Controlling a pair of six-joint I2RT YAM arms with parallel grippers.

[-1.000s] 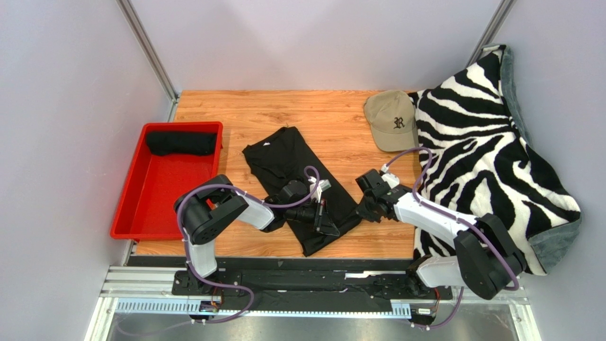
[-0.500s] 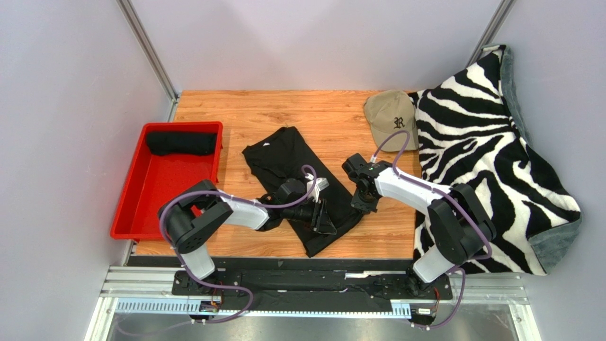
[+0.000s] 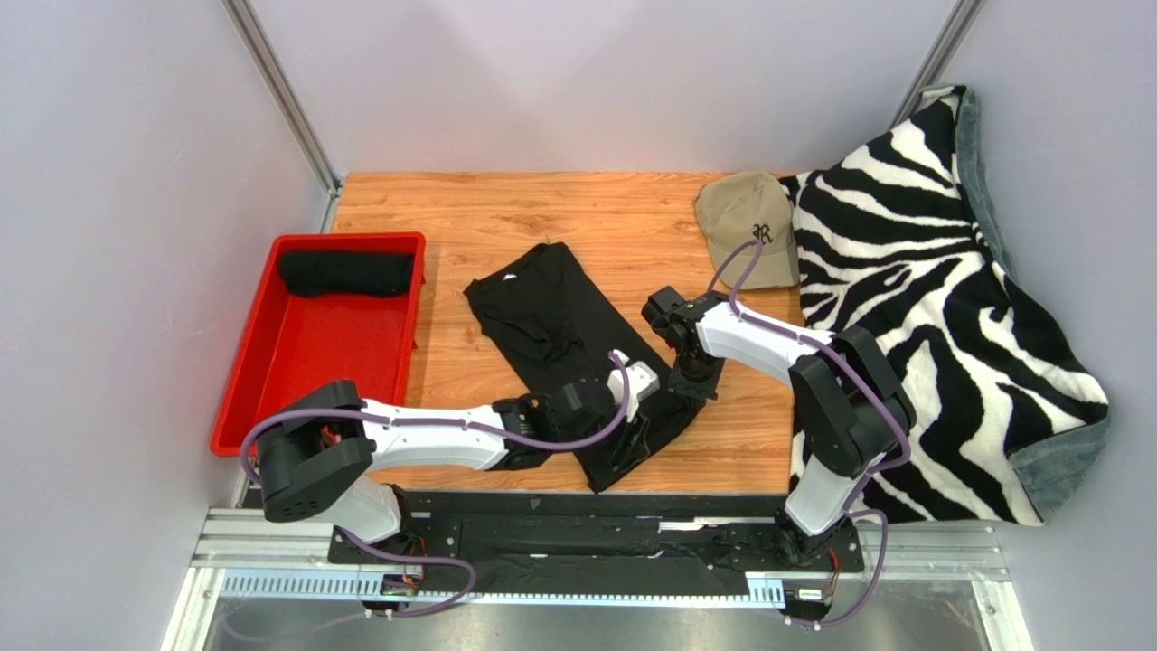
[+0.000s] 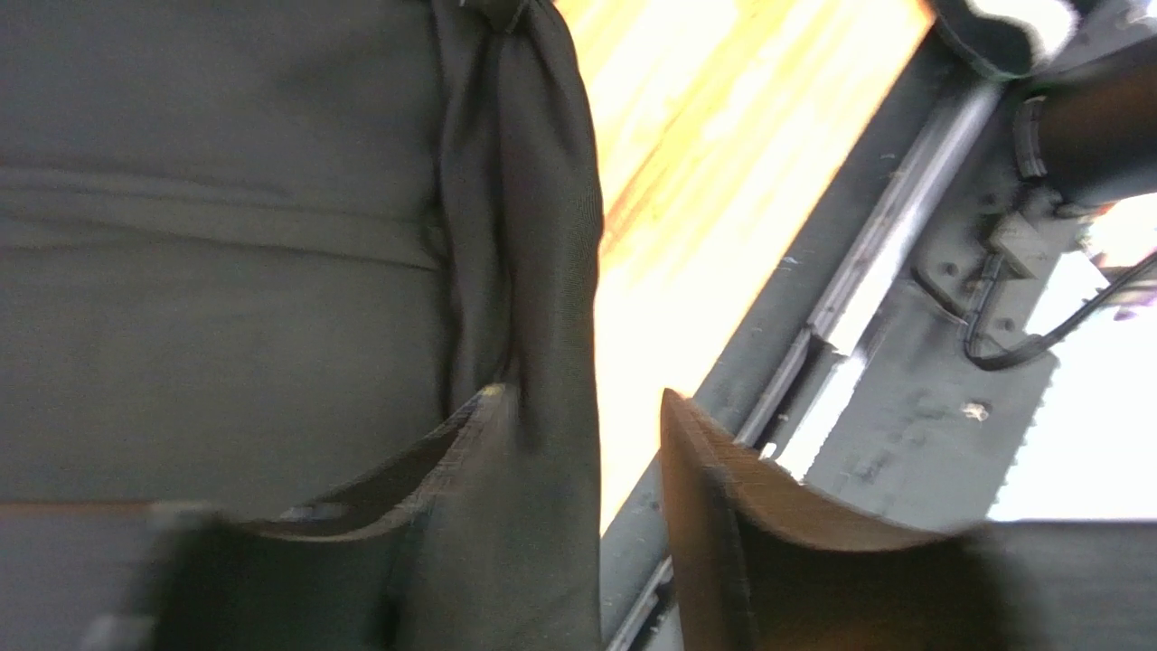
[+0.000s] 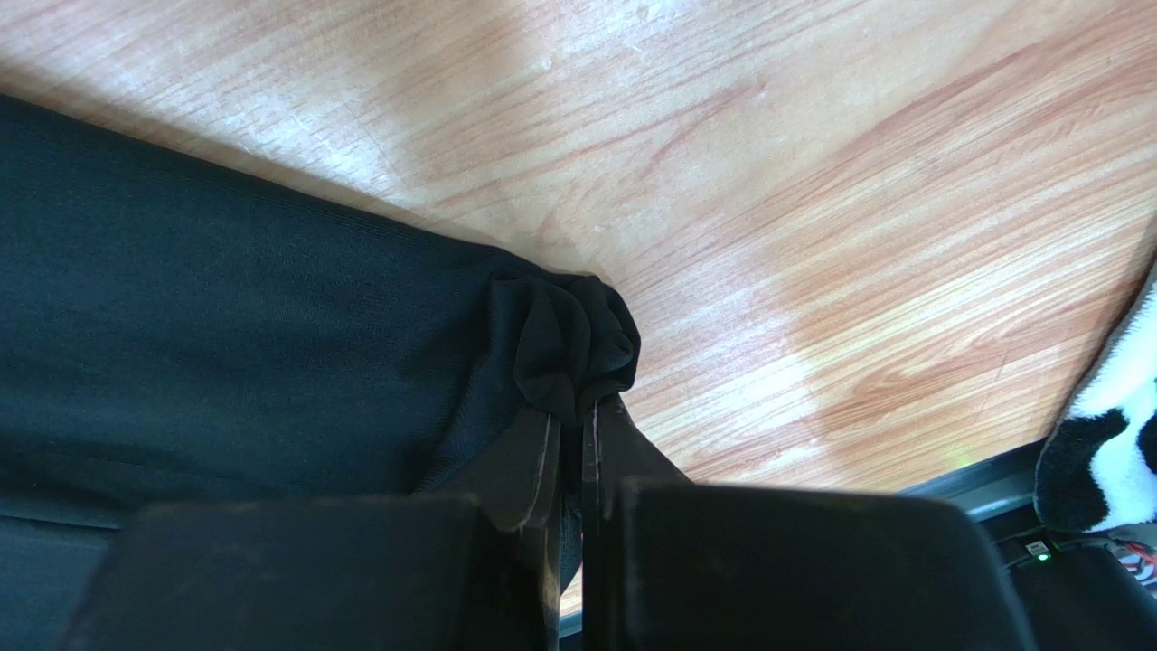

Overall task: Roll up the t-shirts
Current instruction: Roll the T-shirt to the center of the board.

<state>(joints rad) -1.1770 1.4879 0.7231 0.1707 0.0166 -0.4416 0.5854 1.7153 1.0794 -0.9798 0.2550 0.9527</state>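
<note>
Near hem of a folded black cotton t-shirt (image 3: 543, 309) on the wooden bench (image 3: 611, 217): left claw (image 4: 584, 396) spread, holding nothing. Right claw (image 5: 571, 410) pinches the shirt's bunched side edge. Rolling seems just beginning; the hem probably needs gripping next. Beyond, a rolled black shirt (image 3: 344, 274) lies in a red plastic tray (image 3: 346, 242).

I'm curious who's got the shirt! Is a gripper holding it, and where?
The right gripper is shut on the black t-shirt, pinching a bunched-up bit of its edge. The left gripper is open, gripping nothing.
</note>
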